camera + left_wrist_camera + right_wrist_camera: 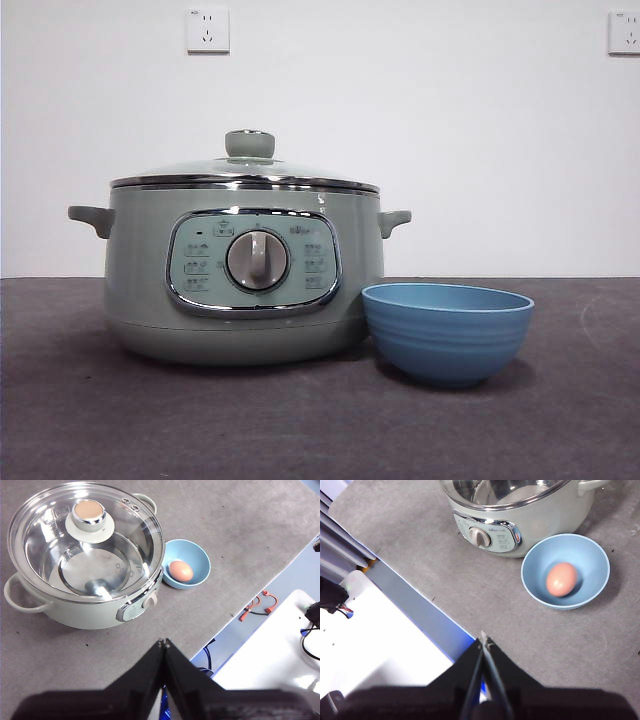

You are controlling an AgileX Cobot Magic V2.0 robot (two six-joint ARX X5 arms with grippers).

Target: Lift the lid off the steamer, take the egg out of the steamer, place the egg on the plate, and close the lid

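Lighting's pretty even and bright, coming from overhead. The round clear glass lid point(86, 542) throws white glare streaks, and the small blue ridged bowl point(447, 331) casts only a soft shadow on the grey table point(300, 420). Front view's slightly soft and grainy.

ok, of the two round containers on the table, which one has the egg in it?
The small blue plate beside the steamer: the egg lies in it, open-topped. The steamer is far larger, pale green, with the lid on and no egg visible through the glass.

A plain white wall point(450, 150) rises behind the dark grey table point(300, 420). Two white sockets point(208, 30) sit high on that wall, well apart.
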